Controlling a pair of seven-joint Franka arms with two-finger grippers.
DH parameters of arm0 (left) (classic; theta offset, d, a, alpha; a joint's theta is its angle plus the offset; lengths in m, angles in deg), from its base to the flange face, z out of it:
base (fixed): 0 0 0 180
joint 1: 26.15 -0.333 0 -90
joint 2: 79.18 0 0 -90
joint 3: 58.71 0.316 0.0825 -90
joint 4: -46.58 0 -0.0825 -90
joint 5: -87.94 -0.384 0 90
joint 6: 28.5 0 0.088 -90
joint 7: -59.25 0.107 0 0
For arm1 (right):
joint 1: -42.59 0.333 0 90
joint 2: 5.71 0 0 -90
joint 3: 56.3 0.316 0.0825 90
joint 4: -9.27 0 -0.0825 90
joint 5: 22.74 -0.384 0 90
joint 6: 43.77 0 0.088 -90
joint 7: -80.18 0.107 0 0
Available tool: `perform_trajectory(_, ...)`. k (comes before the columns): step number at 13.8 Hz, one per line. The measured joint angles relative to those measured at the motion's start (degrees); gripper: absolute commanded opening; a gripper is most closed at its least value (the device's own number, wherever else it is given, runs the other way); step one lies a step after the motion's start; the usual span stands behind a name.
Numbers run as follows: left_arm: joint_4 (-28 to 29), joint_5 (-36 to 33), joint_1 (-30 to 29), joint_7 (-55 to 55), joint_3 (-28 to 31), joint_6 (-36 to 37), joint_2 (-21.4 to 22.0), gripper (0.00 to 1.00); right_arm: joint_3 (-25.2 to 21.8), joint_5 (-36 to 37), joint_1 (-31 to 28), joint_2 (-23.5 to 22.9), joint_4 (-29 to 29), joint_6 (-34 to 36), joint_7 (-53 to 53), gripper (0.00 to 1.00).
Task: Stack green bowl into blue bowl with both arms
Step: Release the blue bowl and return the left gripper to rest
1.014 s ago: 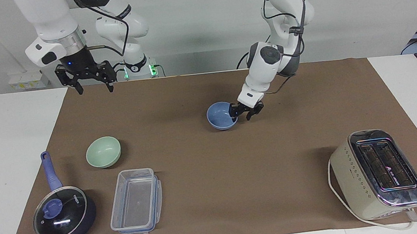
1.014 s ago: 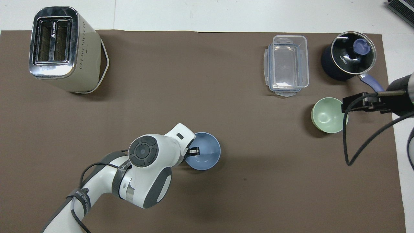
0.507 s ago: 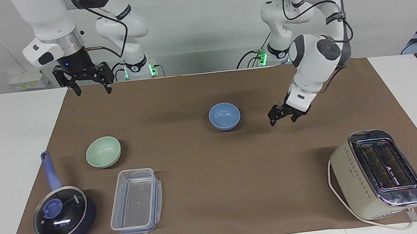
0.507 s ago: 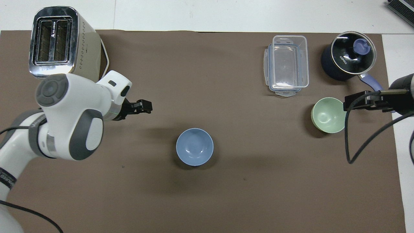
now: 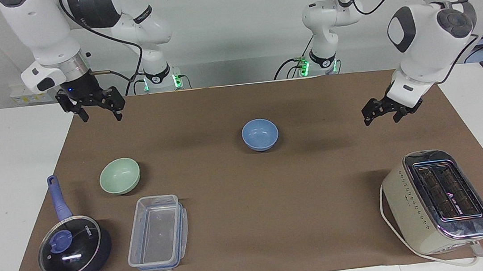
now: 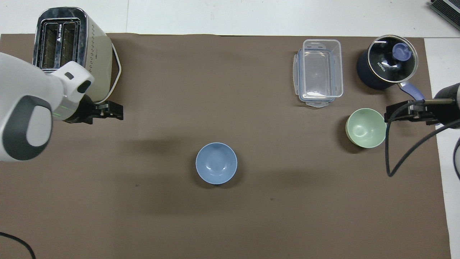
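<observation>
The blue bowl (image 5: 260, 134) stands upright and alone in the middle of the brown mat; it also shows in the overhead view (image 6: 216, 168). The green bowl (image 5: 119, 176) stands toward the right arm's end, next to the pot's handle, and also shows in the overhead view (image 6: 366, 128). My left gripper (image 5: 380, 119) is open and empty in the air over the mat toward the left arm's end, well apart from the blue bowl; from overhead (image 6: 116, 110) it is beside the toaster. My right gripper (image 5: 102, 116) is open and empty, raised over the mat's edge, and from overhead (image 6: 393, 114) it is beside the green bowl.
A cream and chrome toaster (image 5: 437, 200) with a white cord stands at the left arm's end, farther from the robots. A clear plastic container (image 5: 158, 236) and a dark lidded pot (image 5: 74, 249) with a blue handle stand farther out than the green bowl.
My left gripper let go of the blue bowl's rim, rose and swung away toward the left arm's end. The blue bowl settled upright. My right gripper shifted only slightly.
</observation>
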Motion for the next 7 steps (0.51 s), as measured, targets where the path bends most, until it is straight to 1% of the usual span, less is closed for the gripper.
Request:
perform_trajectory(2, -4.86, -1.26, 0.01, 0.25, -0.15, 5.97, 0.51, 1.00, 0.01, 0.00, -0.24, -0.38, -4.14, -4.60, -0.78, 1.00)
perform_trajectory(4, -8.13, -1.28, 0.00, 0.26, -0.13, 10.62, 0.72, 1.00, 0.01, 0.00, -0.60, -0.85, -7.87, -8.87, -1.90, 1.00)
perform_trajectory(5, -9.03, -1.29, 0.00, 0.26, -0.12, 12.25, 0.73, 1.00, 0.00, 0.00, -1.16, -1.28, -9.90, -11.52, -3.00, 1.00)
perform_trajectory(7, -9.75, -1.29, 0.00, 0.28, -0.13, 12.52, 1.54, 1.00, -0.01, 0.00, -3.13, -2.96, -14.14, -18.01, -5.98, 1.00)
